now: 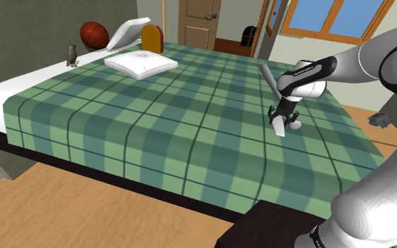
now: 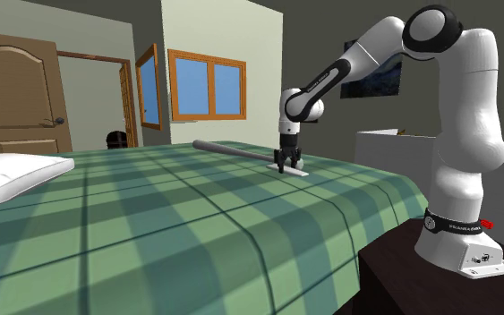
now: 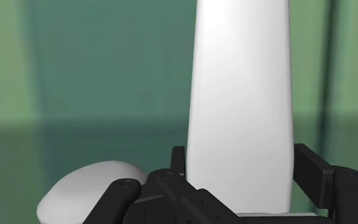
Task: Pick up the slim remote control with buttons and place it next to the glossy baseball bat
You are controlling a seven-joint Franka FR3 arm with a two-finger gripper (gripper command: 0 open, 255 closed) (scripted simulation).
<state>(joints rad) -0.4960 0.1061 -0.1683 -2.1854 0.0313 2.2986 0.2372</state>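
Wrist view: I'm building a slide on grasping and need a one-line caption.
Black fingers clasp the white remote, green plaid bed behind, a white rounded object alongside.

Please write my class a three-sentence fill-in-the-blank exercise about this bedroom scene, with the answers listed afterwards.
1. The gripper clasps a slim ____ remote control.
2. The grey baseball bat lies on a plaid bedspread coloured ____.
3. Near the bed's head lies a flat white ____.

Answers: white; green; pillow
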